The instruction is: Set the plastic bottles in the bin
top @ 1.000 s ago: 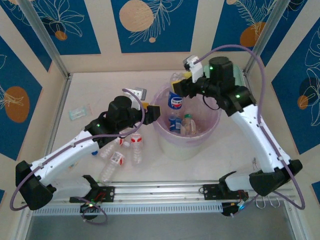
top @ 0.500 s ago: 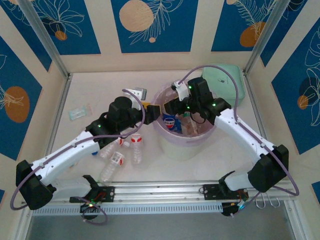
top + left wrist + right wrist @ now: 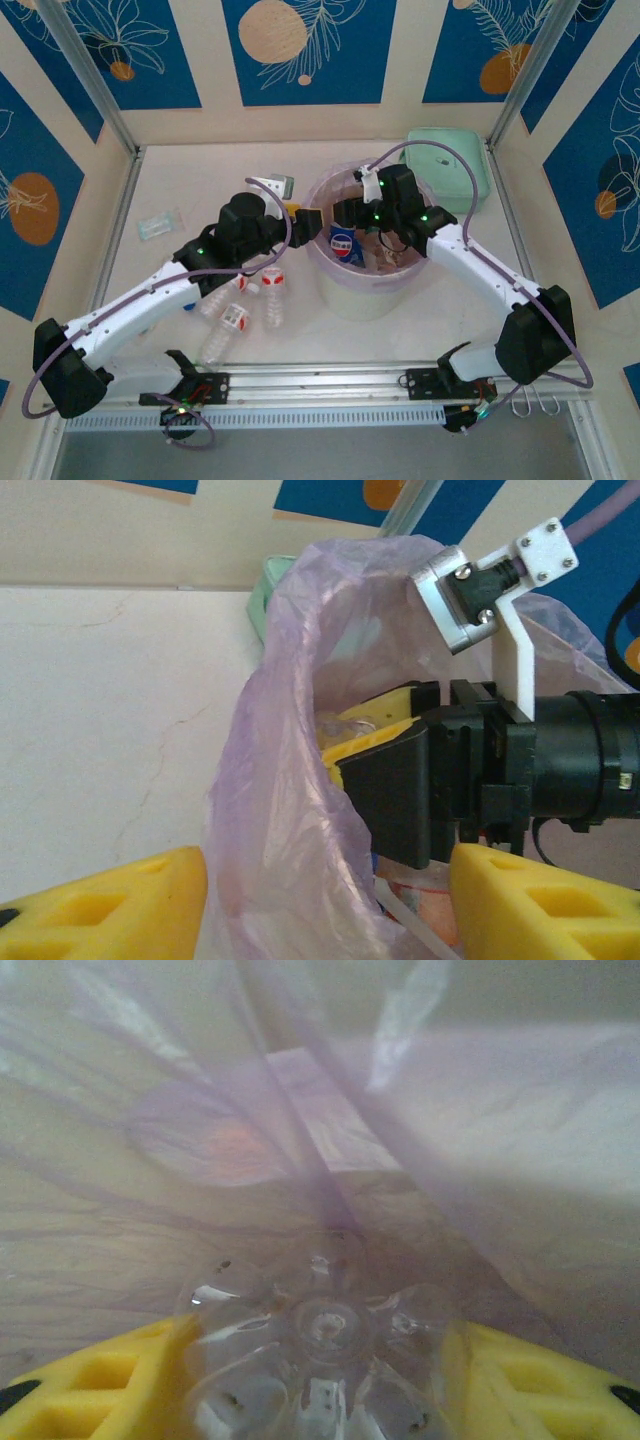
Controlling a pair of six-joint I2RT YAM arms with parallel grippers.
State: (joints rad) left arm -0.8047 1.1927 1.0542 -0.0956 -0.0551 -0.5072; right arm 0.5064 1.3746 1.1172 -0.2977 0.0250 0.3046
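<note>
We found the bin [image 3: 375, 288] holding several bottles [image 3: 385, 255]. In its mouth, the right end effector [image 3: 320, 1385] pinched a blue-labelled bottle [image 3: 346, 243]. The left end effector [image 3: 330, 905] hung spread beside the rim, and other bottles [image 3: 240, 315] lay on the desk [image 3: 200, 190].

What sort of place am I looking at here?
Probably a robot test booth, not a home: two arms bolted to a metal rail, patterned panels walling in the table, and plastic bottles staged beside a lined bin.
</note>
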